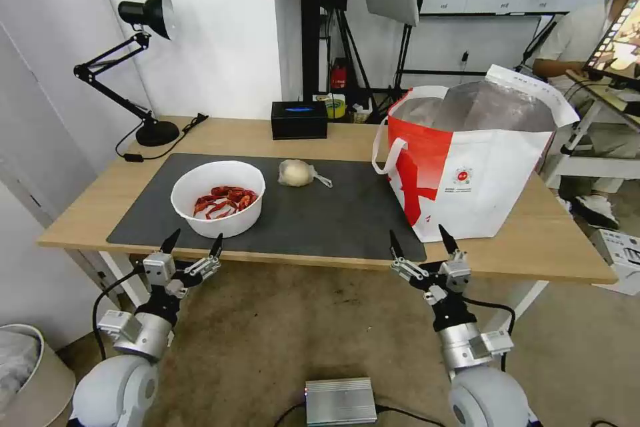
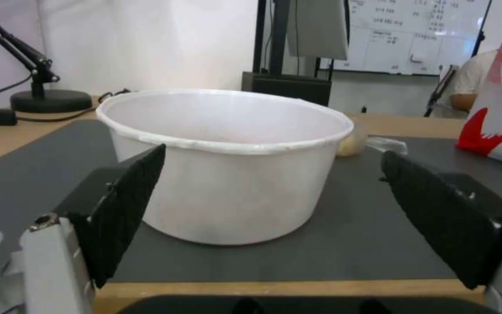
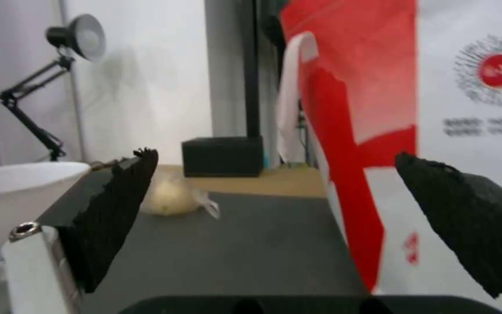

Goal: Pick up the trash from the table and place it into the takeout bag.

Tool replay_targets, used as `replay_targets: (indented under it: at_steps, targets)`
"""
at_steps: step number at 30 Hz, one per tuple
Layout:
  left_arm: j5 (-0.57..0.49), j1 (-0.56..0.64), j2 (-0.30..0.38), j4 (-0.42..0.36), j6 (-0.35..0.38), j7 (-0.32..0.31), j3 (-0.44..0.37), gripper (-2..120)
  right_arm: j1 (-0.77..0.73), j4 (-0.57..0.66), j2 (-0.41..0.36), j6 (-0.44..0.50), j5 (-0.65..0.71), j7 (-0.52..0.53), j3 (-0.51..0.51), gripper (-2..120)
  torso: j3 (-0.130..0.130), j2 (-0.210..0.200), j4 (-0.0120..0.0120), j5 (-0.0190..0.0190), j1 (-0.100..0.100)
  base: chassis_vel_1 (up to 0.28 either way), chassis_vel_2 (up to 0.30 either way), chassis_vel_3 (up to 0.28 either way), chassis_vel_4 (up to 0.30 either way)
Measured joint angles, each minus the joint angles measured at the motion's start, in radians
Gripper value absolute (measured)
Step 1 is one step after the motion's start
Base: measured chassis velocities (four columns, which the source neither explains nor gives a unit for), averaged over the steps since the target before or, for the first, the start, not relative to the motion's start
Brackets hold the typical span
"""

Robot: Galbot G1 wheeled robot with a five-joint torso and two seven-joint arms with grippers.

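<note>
A white bowl of red shells (image 1: 219, 197) sits on the left part of the dark grey mat (image 1: 333, 213); its wall (image 2: 228, 174) is close in front of my left gripper (image 2: 271, 183). A beige lump in clear wrap (image 1: 297, 173) lies mid-mat, and its pale shape (image 3: 172, 198) shows beyond the right fingers. The takeout bag (image 1: 473, 160) stands open at the right, foil lining showing. My left gripper (image 1: 195, 241) hovers open just off the table's front edge before the bowl. My right gripper (image 1: 420, 240) is open at the front edge before the bag (image 3: 437, 131).
A black box (image 1: 299, 119) and a black desk lamp (image 1: 143, 67) stand at the table's (image 1: 573, 253) back. A pale bin (image 1: 27, 373) sits on the floor at left, a silver box (image 1: 341, 400) on the floor between my arms.
</note>
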Motion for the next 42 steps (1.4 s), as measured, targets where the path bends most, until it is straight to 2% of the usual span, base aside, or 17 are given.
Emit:
replay_targets:
  at_steps: [7,15,18,25,32,40,42]
  targets:
    - [0.005,0.019,-0.011,-0.014,-0.002,0.0,-0.001,100,0.078,-0.038,-0.035,0.0,0.047,-0.027,-0.034,100,0.0,0.0,0.0,0.0,0.0,0.0,0.0,0.0,0.0]
    - [0.032,0.038,-0.041,-0.044,-0.003,0.001,0.0,100,0.193,-0.083,-0.116,-0.001,0.148,-0.04,-0.1,100,0.0,0.0,-0.0001,0.0,0.0,0.0,0.0,0.0,0.0]
    - [0.047,0.054,-0.059,-0.06,-0.004,0.001,-0.002,100,0.271,-0.108,-0.168,-0.002,0.204,-0.041,-0.142,100,0.0,0.0,-0.0001,0.0,0.0,0.0,0.0,0.0,0.0]
    - [0.052,0.071,-0.071,-0.072,-0.009,0.002,-0.013,100,0.418,-0.156,-0.218,-0.01,0.269,-0.037,-0.222,100,0.0,0.0,0.0,-0.0001,0.0,0.0,0.0,0.0,0.0]
    - [0.049,0.073,-0.071,-0.071,-0.013,0.003,-0.024,100,0.535,-0.215,-0.213,-0.025,0.306,-0.032,-0.308,100,0.0,0.0,0.0,-0.0002,0.0,0.0,0.0,0.0,0.0]
    - [0.026,0.05,-0.052,-0.037,-0.013,0.003,-0.032,100,0.717,-0.357,-0.141,-0.032,0.332,-0.016,-0.46,100,0.0,0.0,0.0,0.0,0.0,0.0,0.0,0.0,0.0]
    - [0.008,0.034,-0.038,-0.014,-0.013,0.004,-0.035,100,0.821,-0.427,-0.109,-0.033,0.35,-0.002,-0.526,100,0.0,0.0,0.0,-0.0003,0.0,0.0,0.0,0.0,0.0]
